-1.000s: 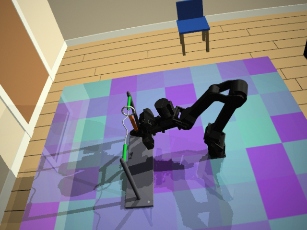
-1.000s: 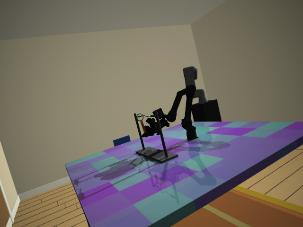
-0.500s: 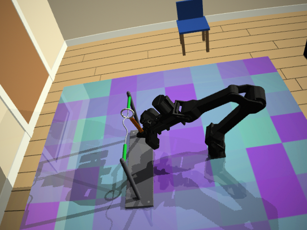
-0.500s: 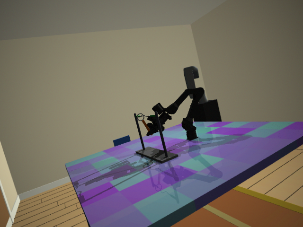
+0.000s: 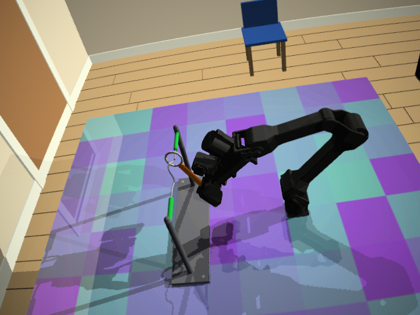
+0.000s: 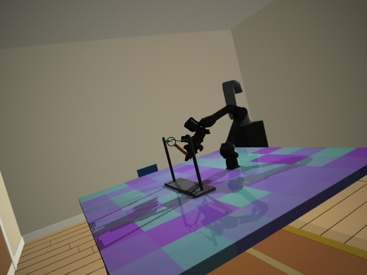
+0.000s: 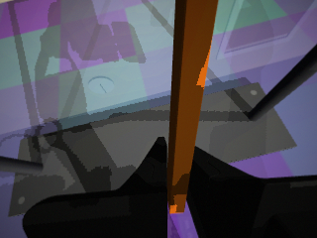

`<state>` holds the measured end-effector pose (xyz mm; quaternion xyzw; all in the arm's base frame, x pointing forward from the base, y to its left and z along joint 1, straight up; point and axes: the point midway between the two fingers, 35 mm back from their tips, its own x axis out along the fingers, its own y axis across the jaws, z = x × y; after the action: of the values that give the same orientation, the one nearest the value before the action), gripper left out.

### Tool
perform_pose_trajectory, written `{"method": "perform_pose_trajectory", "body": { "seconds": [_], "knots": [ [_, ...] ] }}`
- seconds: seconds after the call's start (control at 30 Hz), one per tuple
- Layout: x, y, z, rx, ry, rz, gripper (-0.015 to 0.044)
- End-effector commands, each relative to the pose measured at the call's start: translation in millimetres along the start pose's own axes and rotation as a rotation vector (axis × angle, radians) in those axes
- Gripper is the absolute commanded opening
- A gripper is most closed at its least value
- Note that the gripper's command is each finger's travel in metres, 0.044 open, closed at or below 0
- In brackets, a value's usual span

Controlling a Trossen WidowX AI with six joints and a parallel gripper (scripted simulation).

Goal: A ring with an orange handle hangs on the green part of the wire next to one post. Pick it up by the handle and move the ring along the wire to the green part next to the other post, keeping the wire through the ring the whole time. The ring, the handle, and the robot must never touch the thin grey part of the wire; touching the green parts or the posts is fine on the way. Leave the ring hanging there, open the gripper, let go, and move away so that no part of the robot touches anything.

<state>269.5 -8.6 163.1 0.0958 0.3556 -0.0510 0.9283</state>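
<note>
1. Your end effector is clamped on the lower end of the orange handle.
2. The ring encircles the grey wire just below the far green part.

The desk had a glossy, mirror-like top in purple and teal squares, throwing back dim reflections of the arm and posts. The floor around it looked like pale wooden planks with a matt finish. The base plate at the centre of the top view was smooth dark grey, faintly shiny like metal. The ring looked like thin polished metal, silver-grey. The handle was flat, matt orange, plastic-looking. The gripper, clamped on that handle, was matt black. The chair, upper middle, had a smooth blue seat on wooden legs.
</note>
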Motion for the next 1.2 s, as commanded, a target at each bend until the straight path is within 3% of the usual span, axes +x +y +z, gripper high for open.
{"method": "perform_pose_trajectory", "body": {
  "seconds": [0.0, 0.27, 0.57, 1.17],
  "knots": [
    [-7.4, 9.9, 0.1, 0.05, 0.052, -0.005, -0.015],
    [-23.5, 34.0, 2.2, 0.176, 0.177, -0.003, -0.015],
    [-25.1, 48.2, 6.8, 0.217, 0.183, -0.003, -0.015],
    [-24.2, 24.1, 7.8, -0.118, 0.157, 0.003, -0.015]
  ]
}}
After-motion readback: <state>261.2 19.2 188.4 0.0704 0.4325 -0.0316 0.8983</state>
